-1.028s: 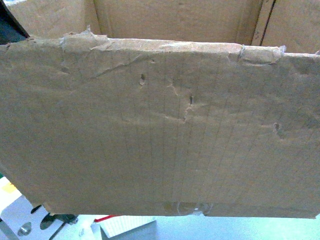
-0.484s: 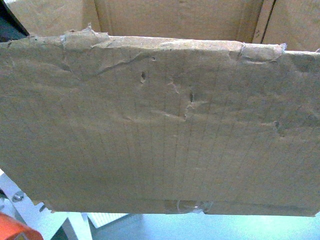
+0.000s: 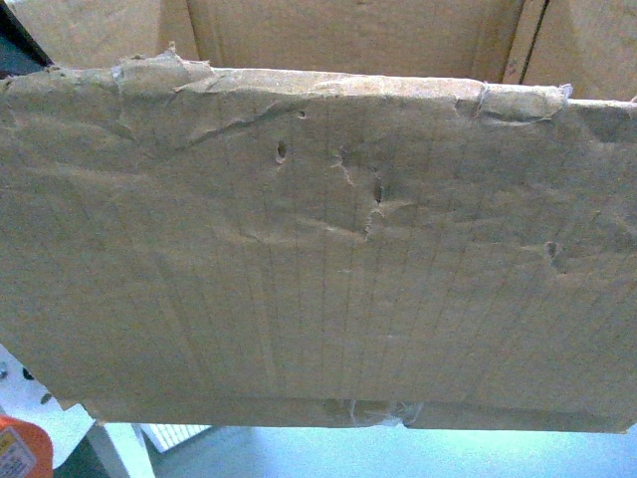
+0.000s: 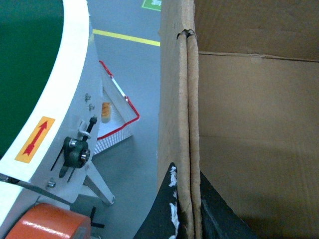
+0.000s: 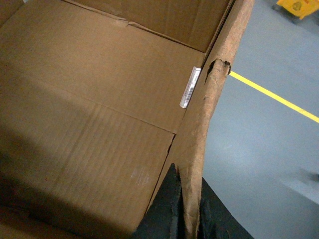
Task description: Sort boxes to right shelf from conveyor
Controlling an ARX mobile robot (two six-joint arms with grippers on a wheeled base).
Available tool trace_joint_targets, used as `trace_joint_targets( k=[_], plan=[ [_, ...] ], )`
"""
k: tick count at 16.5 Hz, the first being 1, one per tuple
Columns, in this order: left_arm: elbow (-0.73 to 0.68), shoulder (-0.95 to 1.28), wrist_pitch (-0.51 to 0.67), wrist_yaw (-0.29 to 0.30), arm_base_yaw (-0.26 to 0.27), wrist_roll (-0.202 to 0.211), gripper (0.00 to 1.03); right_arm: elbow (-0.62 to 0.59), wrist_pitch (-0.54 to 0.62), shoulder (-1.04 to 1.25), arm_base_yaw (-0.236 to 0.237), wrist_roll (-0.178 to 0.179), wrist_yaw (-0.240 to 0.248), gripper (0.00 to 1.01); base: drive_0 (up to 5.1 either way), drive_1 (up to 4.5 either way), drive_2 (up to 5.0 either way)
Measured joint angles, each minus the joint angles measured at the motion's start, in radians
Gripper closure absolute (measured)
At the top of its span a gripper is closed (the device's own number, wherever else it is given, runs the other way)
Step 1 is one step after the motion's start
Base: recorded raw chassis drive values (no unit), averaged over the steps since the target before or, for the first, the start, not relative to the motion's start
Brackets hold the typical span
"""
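A large brown cardboard box (image 3: 318, 249) fills the head view, its near wall with ragged taped top edge facing me. My left gripper (image 4: 188, 209) is shut on the box's left wall (image 4: 182, 114), one black finger outside and one inside. My right gripper (image 5: 189, 209) is shut on the box's right wall (image 5: 209, 119), pinching the torn edge. The box hangs over grey floor. The conveyor (image 4: 30, 64), a dark green belt with a white curved rim, lies to the left of the box in the left wrist view. The right shelf is out of view.
Below the conveyor rim stands a white frame leg (image 4: 102, 186) and a white mesh basket with red edging (image 4: 117, 124). An orange object (image 4: 47, 221) sits at the lower left. Yellow floor lines (image 5: 271, 94) cross the grey floor. A yellow object (image 5: 299, 7) stands far right.
The box has stayed in both grips and keeps filling the view. The background under its lower edge has slid: the orange object and white frame have shifted at the bottom left.
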Motion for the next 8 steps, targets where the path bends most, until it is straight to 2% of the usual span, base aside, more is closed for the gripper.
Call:
trace_joint_targets(
  k=[8],
  plan=[
    [0.000, 0.002, 0.001, 0.000, 0.000, 0.000, 1.01, 0.000, 0.001, 0.000, 0.000, 0.000, 0.000, 0.99, -1.3, -1.32, -1.3]
  ],
)
